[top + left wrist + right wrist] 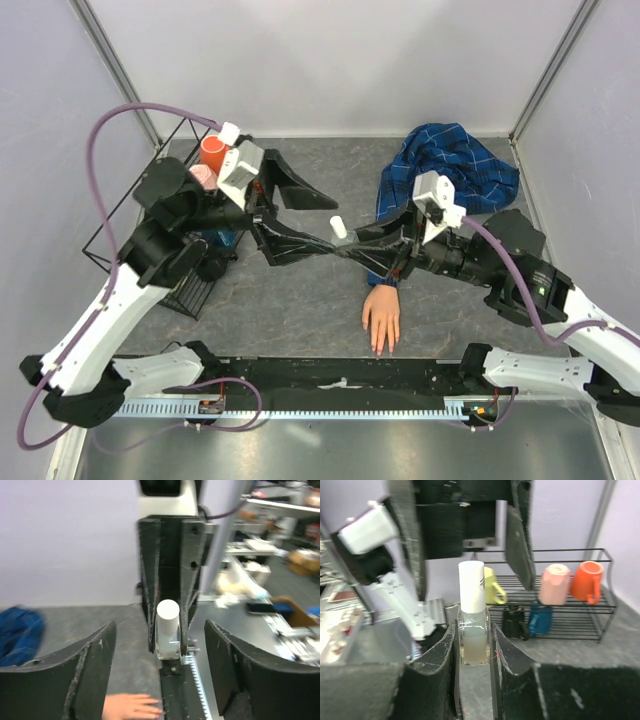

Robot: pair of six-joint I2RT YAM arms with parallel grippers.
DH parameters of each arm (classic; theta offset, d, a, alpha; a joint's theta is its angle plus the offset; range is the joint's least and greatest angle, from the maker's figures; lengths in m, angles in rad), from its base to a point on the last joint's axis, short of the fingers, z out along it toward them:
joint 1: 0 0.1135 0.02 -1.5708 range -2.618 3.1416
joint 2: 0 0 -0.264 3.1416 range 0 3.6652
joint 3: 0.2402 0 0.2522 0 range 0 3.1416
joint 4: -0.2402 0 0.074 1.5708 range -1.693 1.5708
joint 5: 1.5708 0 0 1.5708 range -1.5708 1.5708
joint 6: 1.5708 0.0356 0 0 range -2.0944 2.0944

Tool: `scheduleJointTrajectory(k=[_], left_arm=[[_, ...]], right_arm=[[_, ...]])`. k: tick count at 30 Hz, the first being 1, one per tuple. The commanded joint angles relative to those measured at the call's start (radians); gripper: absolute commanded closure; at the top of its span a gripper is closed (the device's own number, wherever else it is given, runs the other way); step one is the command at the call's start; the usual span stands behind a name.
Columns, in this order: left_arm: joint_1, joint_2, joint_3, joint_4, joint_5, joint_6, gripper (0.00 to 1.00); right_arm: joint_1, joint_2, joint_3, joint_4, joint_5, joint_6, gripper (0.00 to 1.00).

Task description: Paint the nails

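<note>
Found the nails (380, 347) low on the table (300, 300), with the bottle (340, 228) aloft beyond them.
Saw them only as fingertips on the hand (381, 315), too small to tell apart; lay flat near the front edge, fingers toward the arm bases. Traced the wrist back to a blue plaid sleeve (450, 165) heaped at far right. Noted the right gripper (472, 642) clamped on the bottle's clear body, white cap on. Noted the left gripper (160, 630) spread wide, fingers (90, 670) flanking the bottle without touching. Spotted a wire rack (560, 625) of mugs (587, 580) at far left.
</note>
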Motion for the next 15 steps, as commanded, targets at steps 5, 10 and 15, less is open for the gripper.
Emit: scheduleJointTrajectory(k=[5, 10, 15], left_arm=[[0.004, -0.098, 0.073, -0.280, -0.580, -0.031, 0.19], [0.004, -0.036, 0.136, -0.360, -0.688, -0.217, 0.31], [0.004, 0.018, 0.161, -0.364, -0.661, -0.245, 0.40]], right_arm=[[-0.004, 0.109, 0.136, -0.070, 0.236, -0.173, 1.00], [-0.004, 0.163, 0.162, -0.089, 0.312, -0.203, 1.00], [-0.004, 0.175, 0.162, -0.087, 0.345, -0.207, 1.00]])
